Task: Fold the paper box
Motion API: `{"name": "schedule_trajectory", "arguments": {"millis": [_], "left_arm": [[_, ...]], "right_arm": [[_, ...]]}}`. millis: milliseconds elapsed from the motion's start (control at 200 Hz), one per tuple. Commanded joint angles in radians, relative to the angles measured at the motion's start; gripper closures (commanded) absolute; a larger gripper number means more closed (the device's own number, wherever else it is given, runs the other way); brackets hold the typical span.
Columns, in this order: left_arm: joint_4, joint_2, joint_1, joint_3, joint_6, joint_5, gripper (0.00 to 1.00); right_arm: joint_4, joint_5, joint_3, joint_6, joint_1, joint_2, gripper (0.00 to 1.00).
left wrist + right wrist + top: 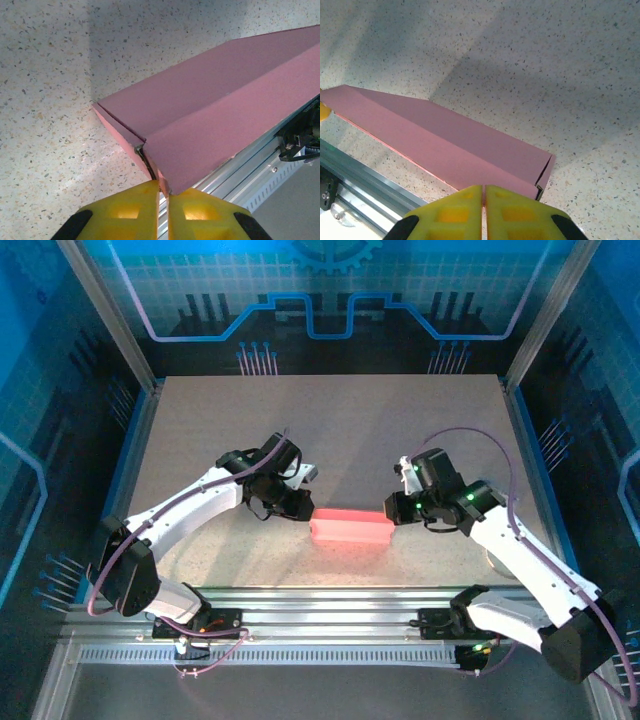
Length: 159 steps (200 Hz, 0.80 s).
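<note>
The paper box (350, 529) is held up as a long, folded pink shape above the speckled table, near the front rail and between both arms. My left gripper (305, 508) is at its left end. In the left wrist view the yellow fingertips (145, 192) stand almost together, and my left gripper (164, 186) pinches a thin pink edge at the corner of the paper box (220, 100). My right gripper (392, 510) is at the right end. There the paper box (435, 140) runs off to the left, and my right gripper (484, 187) is shut with a pink sliver in its seam.
An aluminium rail (330, 605) runs along the near table edge just in front of the box, and it also shows as the rail (250, 170) and the rail (360, 180) in the wrist views. Speckled table (330, 430) stretches behind the box to the blue back wall.
</note>
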Motion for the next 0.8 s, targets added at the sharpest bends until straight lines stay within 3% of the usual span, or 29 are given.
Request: {"name": "schedule_trajectory", "arguments": {"millis": [0, 245, 500, 791], "left_arm": [[-0.021, -0.019, -0.007, 0.012, -0.031, 0.003, 0.82], [-0.031, -0.092, -0.007, 0.026, -0.09, 0.053, 0.71], [-0.03, -0.192, 0.017, 0.039, -0.09, 0.133, 0.69], [0.068, -0.09, 0.018, 0.049, -0.087, 0.133, 0.67]], "right_arm": [[0.029, -0.024, -0.045, 0.025, -0.01, -0.02, 0.88], [0.054, -0.01, -0.099, 0.041, -0.009, -0.033, 0.89], [0.064, -0.009, -0.118, 0.04, -0.01, -0.03, 0.89], [0.062, -0.021, -0.137, 0.038, -0.01, -0.042, 0.89]]}}
